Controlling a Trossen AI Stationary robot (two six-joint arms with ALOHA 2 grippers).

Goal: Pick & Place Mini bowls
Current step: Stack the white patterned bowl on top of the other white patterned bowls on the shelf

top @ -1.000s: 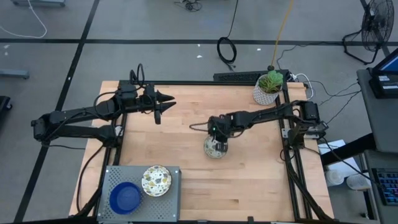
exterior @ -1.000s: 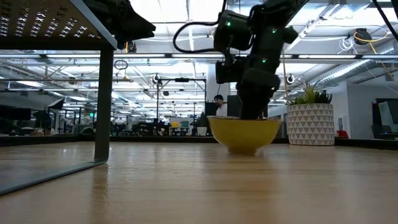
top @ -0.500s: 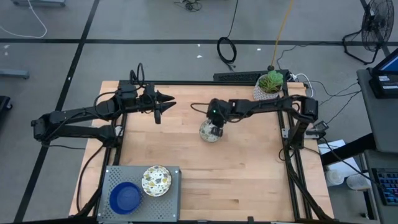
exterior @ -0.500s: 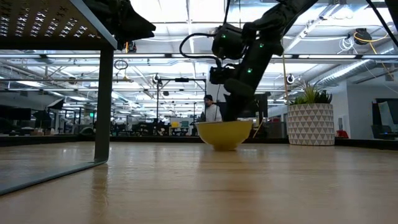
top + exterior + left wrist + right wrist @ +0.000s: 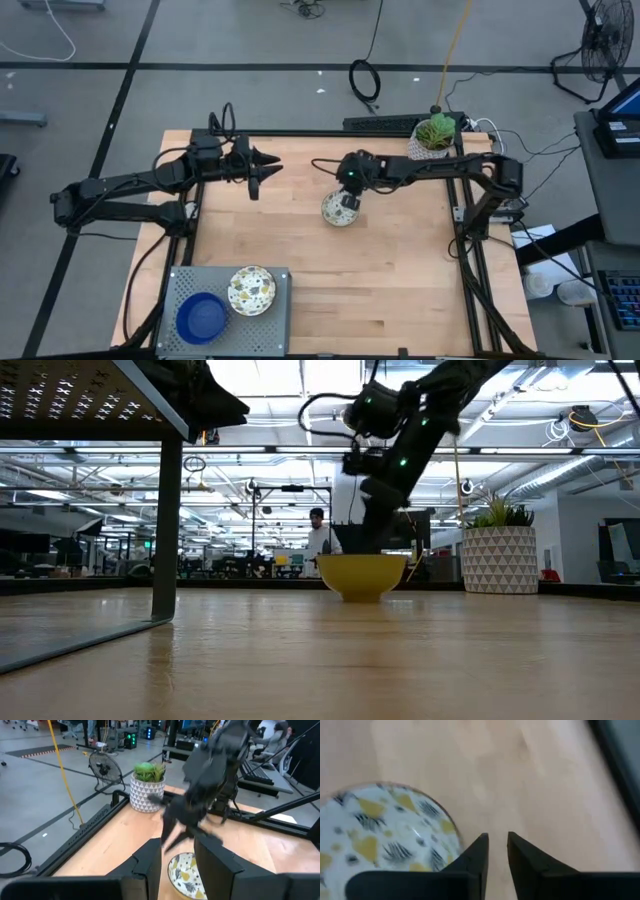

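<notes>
A mini bowl [image 5: 340, 210], cream inside with yellow and black speckles and yellow outside, stands on its base mid-table, also seen in the low view [image 5: 362, 575] and the right wrist view [image 5: 385, 832]. My right gripper [image 5: 349, 197] [image 5: 498, 851] hovers at its far rim; the fingers are a narrow gap apart, just outside the rim. I see no touch. My left gripper [image 5: 268, 166] [image 5: 177, 865] waits open at the far left, above the table. A blue mini bowl [image 5: 202, 317] and a speckled one [image 5: 252, 290] sit on the grey tray [image 5: 178, 282]. No other bowls are in view.
A white patterned pot with a green plant [image 5: 432, 140] [image 5: 498, 558] stands at the far right corner. The grey tray fills the near left corner. Black frame rails [image 5: 465, 240] run along the table's sides. Bare wood [image 5: 400, 280] lies near and right of the bowl.
The speckled bowl has slid with my right gripper toward the far edge and slightly left, then come to rest. In the last half second the right gripper has drawn back a little toward the far edge while the bowl stayed where it was.
</notes>
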